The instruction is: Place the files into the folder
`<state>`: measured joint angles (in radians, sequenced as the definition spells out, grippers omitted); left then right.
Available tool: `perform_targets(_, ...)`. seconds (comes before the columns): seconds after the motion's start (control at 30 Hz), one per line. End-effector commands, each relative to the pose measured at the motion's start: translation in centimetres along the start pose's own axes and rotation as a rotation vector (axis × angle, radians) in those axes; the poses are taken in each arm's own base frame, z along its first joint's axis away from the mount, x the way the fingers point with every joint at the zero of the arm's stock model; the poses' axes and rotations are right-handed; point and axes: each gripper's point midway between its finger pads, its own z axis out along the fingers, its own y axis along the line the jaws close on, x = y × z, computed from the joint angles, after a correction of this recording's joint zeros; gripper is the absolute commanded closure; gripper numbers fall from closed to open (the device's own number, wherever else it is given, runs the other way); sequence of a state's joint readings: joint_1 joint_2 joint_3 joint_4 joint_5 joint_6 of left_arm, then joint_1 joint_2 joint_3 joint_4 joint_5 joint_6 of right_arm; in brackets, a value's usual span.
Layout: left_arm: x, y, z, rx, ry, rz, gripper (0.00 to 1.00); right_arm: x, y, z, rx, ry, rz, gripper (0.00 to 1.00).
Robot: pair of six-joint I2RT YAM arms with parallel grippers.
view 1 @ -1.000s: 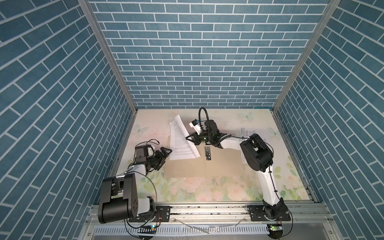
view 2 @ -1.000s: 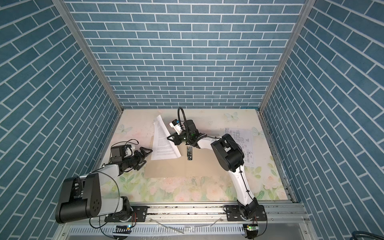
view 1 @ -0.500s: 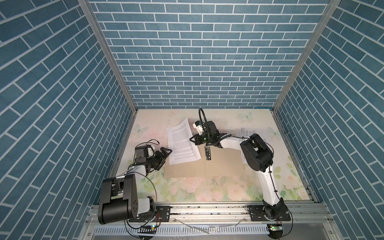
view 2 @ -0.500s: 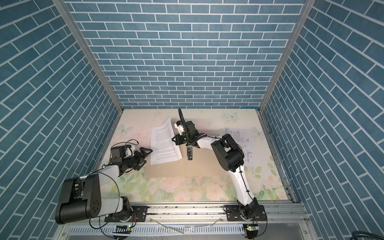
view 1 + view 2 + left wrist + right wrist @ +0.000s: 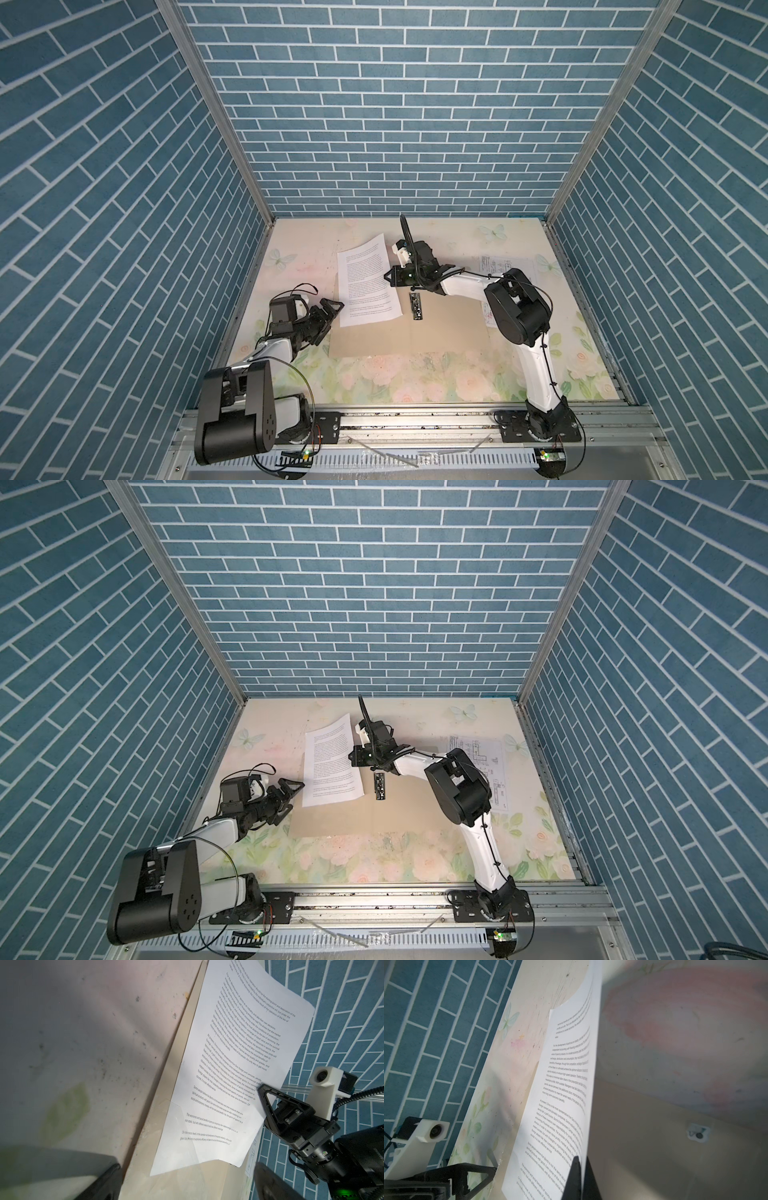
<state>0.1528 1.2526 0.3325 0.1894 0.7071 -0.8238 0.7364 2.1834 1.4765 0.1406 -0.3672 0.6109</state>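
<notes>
While spread open on the flowered table (image 5: 374, 382), tan folder (image 5: 449, 328) lying flat mid-table, small metal clip (image 5: 416, 306) on its inner crease. Resting on the folder's left half: printed text sheet (image 5: 368, 282), near end down on the cardboard, far end reaching beyond the folder's far edge, right edge lifted and curled. Partly hidden behind the right arm at far right: drawing sheet (image 5: 484, 762), flat on the table, well apart from the text sheet. Pinching the text sheet's right edge about midway: right gripper (image 5: 390, 277), fingers (image 5: 576, 1178) clenched on the paper, seen plainly in the right wrist view. Just beside the sheet's near left corner, at the folder's left edge: left gripper (image 5: 328, 313), fingers (image 5: 104, 1182) spread wide, released, grasping nothing.
</notes>
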Motion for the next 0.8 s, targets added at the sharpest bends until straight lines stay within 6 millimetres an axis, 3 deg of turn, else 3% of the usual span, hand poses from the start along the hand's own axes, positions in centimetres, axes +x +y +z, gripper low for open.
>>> perform_targets(0.0,1.4,1.8,0.0,-0.062,0.024,-0.048,0.00,-0.5,0.9,-1.3,0.022,-0.008,0.053,1.00)
perform_targets(0.4,2.0,1.8,-0.2,-0.060,0.017,-0.049,0.00,0.9,0.7,-1.9,0.070,0.050,0.101,1.00)
perform_targets(0.77,2.2,1.6,-0.1,-0.050,0.024,-0.045,0.00,1.6,2.8,-1.9,-0.029,0.026,0.003,1.00)
